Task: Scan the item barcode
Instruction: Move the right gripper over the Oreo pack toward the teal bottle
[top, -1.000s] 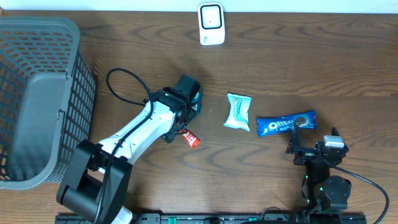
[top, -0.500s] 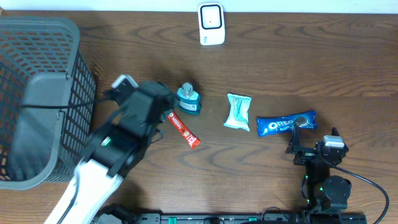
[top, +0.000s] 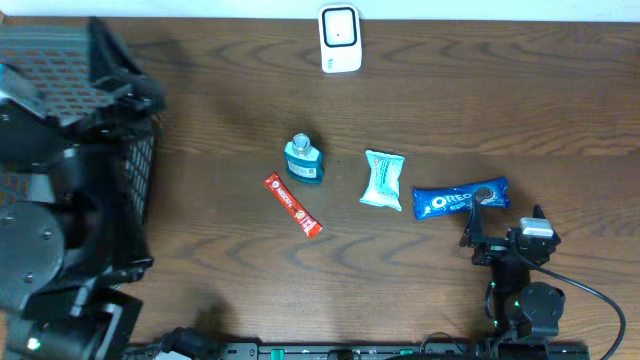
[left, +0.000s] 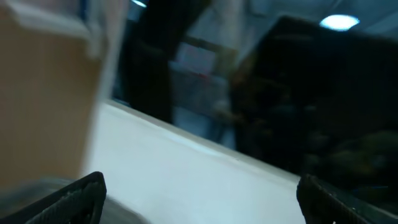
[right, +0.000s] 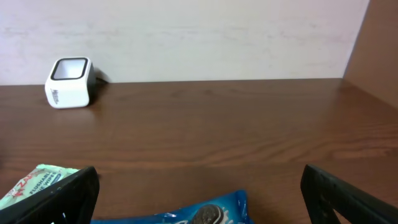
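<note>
Pick-up stage: left claw (left: 202, 199) and right claw (right: 200, 194) spread and bare; teal bottle (top: 303, 160), red stick packet (top: 293, 204), mint-green pouch (top: 383, 180) and blue cookie pack (top: 460, 198) loose on tabletop (top: 500, 110), apart from white box scanner (top: 340, 38); next, probably pinching one.

Dark wood-grain desk (top: 450, 110), grey mesh basket (top: 143, 185) set at its left edge and only partly seen from overhead, pale wall (right: 205, 37) shown behind the far edge, brown side panel (right: 380, 43) adjoined at right.

Overhead straight down on table (top: 450, 110); right wrist low, facing the shared scanner (right: 69, 82); left wrist blurred, perhaps roomward.
</note>
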